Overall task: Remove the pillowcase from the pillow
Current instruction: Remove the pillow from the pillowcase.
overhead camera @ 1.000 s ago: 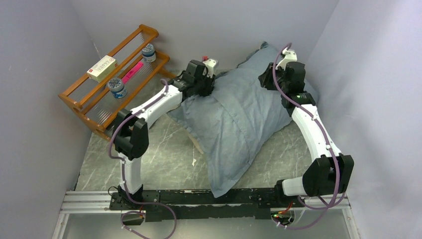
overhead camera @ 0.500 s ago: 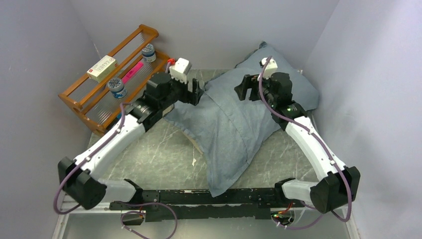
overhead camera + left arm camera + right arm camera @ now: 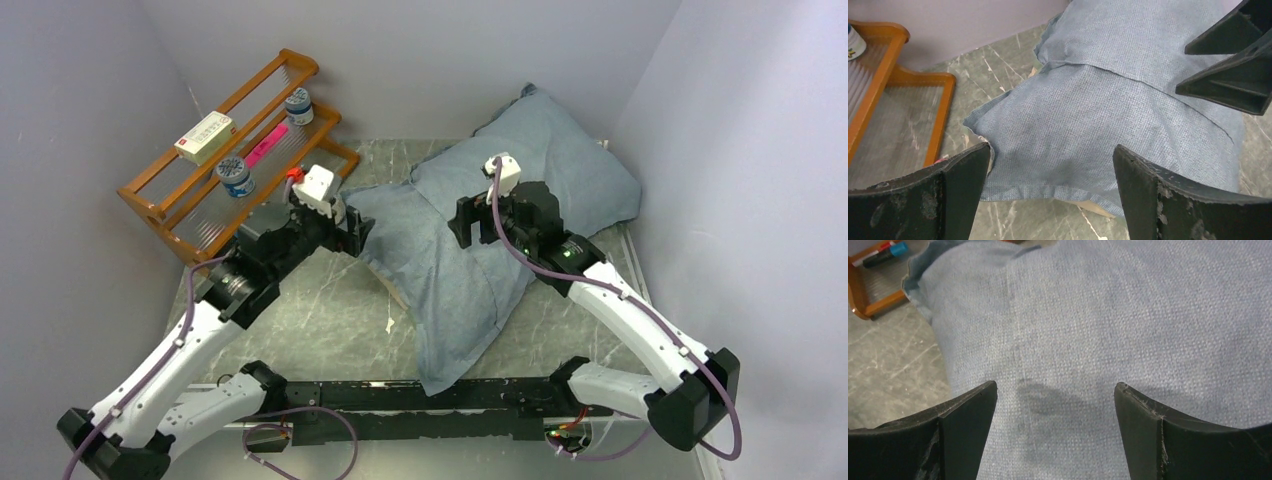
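Note:
The slate blue-grey pillowcase [image 3: 560,170] lies slantwise from the back right corner to the table's front middle, plump at the back and flat and crumpled toward the front. The pillow is hidden inside it; only a beige scrap [image 3: 396,291] peeks out under the left edge. My left gripper [image 3: 356,226] hovers open at the cover's left corner [image 3: 1088,115], nothing between its fingers. My right gripper [image 3: 470,222] stands open just above the cover's middle [image 3: 1123,315], also empty. The right gripper's black fingers [image 3: 1233,65] show in the left wrist view.
A wooden rack [image 3: 165,205] stands at the back left, holding a box [image 3: 204,137], two jars [image 3: 237,176] and a pink item [image 3: 266,145]. Grey walls close in on the left, back and right. A metal rail [image 3: 400,395] runs along the near edge.
Both grippers have opened and let go of the pillowcase. Both arms have drawn back toward the near side. The raised cloth has sunk down onto the table.

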Robot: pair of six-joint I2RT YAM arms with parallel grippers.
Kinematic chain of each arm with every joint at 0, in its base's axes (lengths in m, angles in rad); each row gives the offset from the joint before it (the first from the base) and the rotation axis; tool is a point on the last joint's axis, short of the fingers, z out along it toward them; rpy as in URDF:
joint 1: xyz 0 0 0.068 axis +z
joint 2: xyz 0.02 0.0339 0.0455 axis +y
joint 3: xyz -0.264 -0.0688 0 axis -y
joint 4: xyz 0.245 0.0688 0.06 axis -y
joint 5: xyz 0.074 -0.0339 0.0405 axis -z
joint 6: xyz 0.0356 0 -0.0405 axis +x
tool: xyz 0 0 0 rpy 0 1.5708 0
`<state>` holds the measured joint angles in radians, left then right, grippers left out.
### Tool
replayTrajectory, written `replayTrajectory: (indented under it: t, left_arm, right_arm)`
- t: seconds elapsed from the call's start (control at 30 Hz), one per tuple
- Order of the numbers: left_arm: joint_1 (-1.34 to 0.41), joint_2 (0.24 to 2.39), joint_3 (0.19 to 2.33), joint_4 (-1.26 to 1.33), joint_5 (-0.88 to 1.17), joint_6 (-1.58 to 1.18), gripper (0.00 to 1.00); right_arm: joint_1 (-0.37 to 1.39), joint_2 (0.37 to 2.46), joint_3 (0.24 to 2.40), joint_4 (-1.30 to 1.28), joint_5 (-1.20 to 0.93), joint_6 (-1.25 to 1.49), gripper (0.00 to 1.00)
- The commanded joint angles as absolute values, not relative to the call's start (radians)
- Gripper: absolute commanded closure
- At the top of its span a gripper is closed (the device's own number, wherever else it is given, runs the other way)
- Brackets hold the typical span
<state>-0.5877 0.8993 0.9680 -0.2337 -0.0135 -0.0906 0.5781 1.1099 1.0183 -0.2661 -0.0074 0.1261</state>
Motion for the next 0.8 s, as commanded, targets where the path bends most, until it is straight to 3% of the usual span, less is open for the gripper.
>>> replayTrajectory:
  t: [0.0, 0.17, 0.47, 0.77]
  left_arm:
    - [-0.588, 0.882, 0.942, -0.270, 0.041, -0.045, 0.03]
    - [-0.587, 0.906, 0.897, -0.296, 0.121, -0.023, 0.03]
    - [-0.584, 0.851, 0.811, -0.304, 0.069, 0.046, 0.03]
    - [-0.581, 0.860, 0.800, -0.274, 0.169, 0.014, 0.03]
  right_arm:
    - [0.592, 1.077, 0.997, -0.291, 0.052, 0.100, 0.10]
    - [0.594, 1.108, 1.037, -0.287, 0.052, 0.088, 0.10]
    - [0.619, 1.167, 1.052, -0.265, 0.073, 0.067, 0.09]
    - [0.635, 1.176, 1.068, -0.330, 0.421, 0.035, 0.09]
